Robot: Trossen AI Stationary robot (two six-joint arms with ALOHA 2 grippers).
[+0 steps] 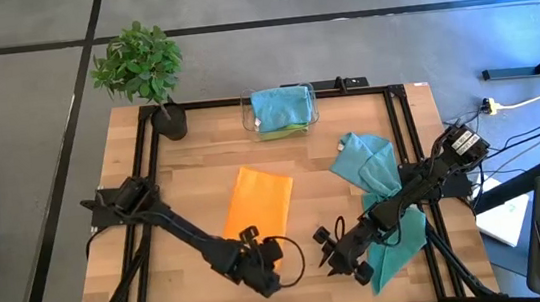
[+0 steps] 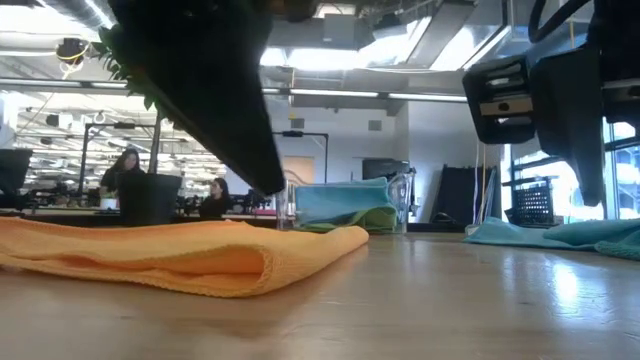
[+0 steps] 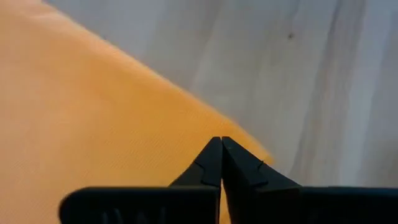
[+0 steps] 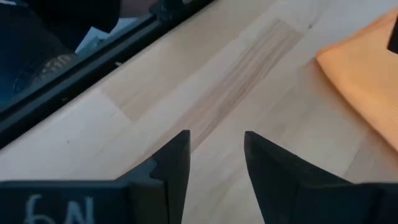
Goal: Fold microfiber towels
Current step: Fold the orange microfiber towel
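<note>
The orange towel (image 1: pixel 258 201) lies folded mid-table, its near edge just past the left gripper (image 3: pixel 221 163), whose fingers are pressed together on nothing. The right gripper (image 4: pixel 216 158), fingers spread, hovers over bare wood near the front edge. A careless sweep by either could snag the fold open, and the teal towels (image 1: pixel 379 188) heaped at the right edge could slide off.

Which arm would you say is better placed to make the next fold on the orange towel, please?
Probably the left. The left gripper, fingers shut and empty, sits just off the orange towel's near edge. The right gripper, open, is over bare table farther away.
</note>
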